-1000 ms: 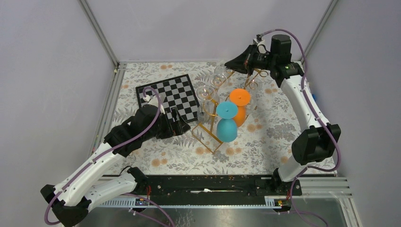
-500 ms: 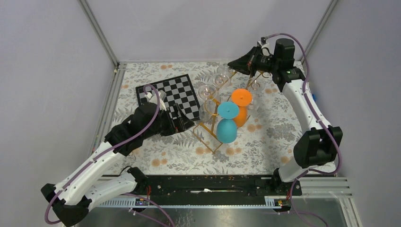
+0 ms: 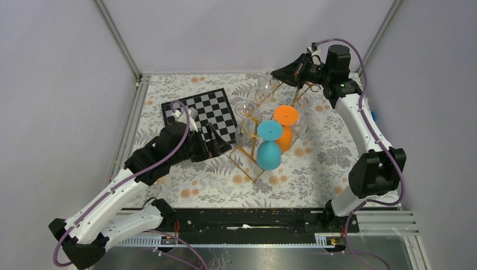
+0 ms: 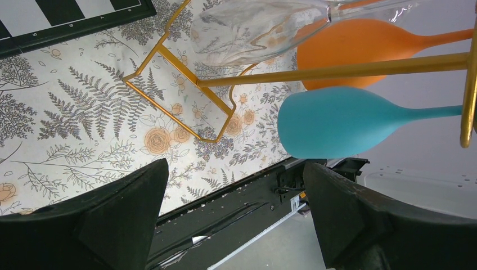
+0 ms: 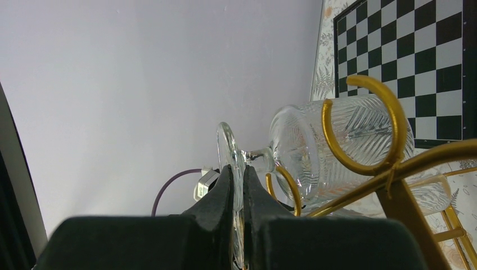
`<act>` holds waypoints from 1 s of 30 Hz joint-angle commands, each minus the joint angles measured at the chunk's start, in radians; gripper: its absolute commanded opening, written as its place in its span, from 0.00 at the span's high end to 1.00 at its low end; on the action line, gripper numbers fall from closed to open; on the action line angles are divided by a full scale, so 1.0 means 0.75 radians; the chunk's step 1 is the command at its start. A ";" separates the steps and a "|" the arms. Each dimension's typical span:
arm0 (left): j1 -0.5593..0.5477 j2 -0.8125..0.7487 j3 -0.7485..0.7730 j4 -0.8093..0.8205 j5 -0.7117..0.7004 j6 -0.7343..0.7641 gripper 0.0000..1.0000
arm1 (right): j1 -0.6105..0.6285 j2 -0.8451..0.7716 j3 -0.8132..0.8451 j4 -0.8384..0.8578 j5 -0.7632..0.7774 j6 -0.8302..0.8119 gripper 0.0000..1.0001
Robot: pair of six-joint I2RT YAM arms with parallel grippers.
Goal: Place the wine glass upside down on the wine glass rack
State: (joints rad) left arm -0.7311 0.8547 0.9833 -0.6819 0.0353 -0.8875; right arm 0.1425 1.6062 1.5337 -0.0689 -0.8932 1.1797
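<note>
Above the flowered tablecloth (image 3: pixel 191 188), your right gripper (image 5: pixel 237 172) pinches the clear wine glass (image 5: pixel 306 149) by its foot at the rack's (image 5: pixel 405 216) far end, so centre its stem between the rails before releasing, while the left gripper (image 4: pixel 235 174) gapes empty beside the chessboard (image 3: pixel 205 112).

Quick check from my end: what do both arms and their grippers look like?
The left arm and right arm have white links, black joints and a purple cable looping alongside each. The left gripper and right gripper are black, with matte wedge-shaped fingers.
</note>
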 commanded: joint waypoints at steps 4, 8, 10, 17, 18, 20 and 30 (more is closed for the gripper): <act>0.007 -0.026 0.029 0.069 0.023 -0.004 0.02 | -0.022 -0.049 0.009 0.100 0.015 0.021 1.00; 0.007 -0.031 0.023 0.069 0.018 -0.009 0.02 | -0.024 -0.063 -0.010 0.039 0.003 0.002 1.00; 0.008 -0.031 0.021 0.069 0.018 -0.009 0.02 | -0.024 -0.078 -0.027 0.041 0.000 0.002 1.00; 0.007 -0.026 0.023 0.071 0.020 -0.011 0.02 | -0.023 -0.104 -0.067 0.035 -0.020 -0.004 1.00; 0.007 -0.025 0.023 0.072 0.020 -0.013 0.02 | -0.023 -0.108 -0.076 0.036 -0.020 -0.007 1.00; 0.007 -0.023 0.023 0.076 0.022 -0.016 0.02 | -0.024 -0.114 -0.086 0.030 -0.022 -0.012 1.00; 0.007 0.014 0.065 0.128 0.054 -0.045 0.03 | -0.028 -0.084 0.076 -0.344 -0.020 -0.276 1.00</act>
State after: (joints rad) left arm -0.7311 0.8532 0.9833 -0.6739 0.0475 -0.9035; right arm 0.1268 1.5730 1.5341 -0.2127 -0.8722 1.0763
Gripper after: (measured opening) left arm 0.976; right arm 0.049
